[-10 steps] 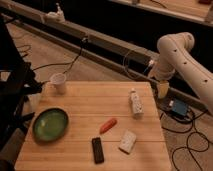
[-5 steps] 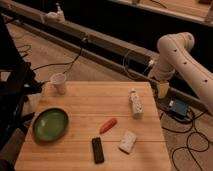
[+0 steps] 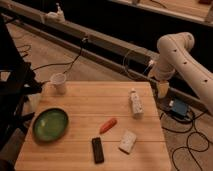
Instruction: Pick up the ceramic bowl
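We find the wide, shallow, glossy green ceramic bowl (image 3: 50,124) resting on the wooden counter (image 3: 80,102), towards its near left. The gripper (image 3: 162,90) appears to hang beyond the counter's right edge, well apart from the bowl. We cannot tell whether it is released or clenched.

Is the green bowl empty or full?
Empty: the ceramic bowl shows only green glaze. The gripper hangs beside the table's far right corner.

Ceramic bowl (image 3: 50,124) left on table (image 3: 85,102); gripper (image 3: 162,90) beside its right edge
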Robot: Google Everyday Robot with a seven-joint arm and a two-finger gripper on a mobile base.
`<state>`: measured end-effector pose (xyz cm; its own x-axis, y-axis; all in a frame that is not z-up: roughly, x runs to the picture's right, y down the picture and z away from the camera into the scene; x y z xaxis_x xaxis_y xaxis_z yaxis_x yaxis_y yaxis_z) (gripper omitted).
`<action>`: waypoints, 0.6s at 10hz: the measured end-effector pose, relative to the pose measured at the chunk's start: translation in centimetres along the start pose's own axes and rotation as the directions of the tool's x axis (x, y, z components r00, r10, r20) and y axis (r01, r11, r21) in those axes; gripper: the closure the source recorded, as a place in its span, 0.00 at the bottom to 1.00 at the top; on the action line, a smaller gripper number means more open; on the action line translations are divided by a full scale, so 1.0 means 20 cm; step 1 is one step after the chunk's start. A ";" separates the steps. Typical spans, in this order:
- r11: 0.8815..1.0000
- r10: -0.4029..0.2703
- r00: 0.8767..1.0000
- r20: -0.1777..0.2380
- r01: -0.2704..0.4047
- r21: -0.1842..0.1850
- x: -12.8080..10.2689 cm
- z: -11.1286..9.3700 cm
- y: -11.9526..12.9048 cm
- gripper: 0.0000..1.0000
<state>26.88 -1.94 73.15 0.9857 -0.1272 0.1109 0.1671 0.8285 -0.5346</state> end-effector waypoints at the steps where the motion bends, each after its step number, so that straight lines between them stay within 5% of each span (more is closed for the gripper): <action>1: 0.999 -0.049 0.999 0.013 0.049 0.017 -0.08 -0.02 -0.06 0.20; 3: 0.985 -0.171 0.984 0.048 0.169 0.028 -0.30 0.00 -0.16 0.20; 6: 0.937 -0.349 0.932 0.101 0.347 0.043 -0.71 0.08 -0.27 0.20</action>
<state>11.98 -3.78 75.82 0.8575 -0.3528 0.3744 0.4972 0.7554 -0.4268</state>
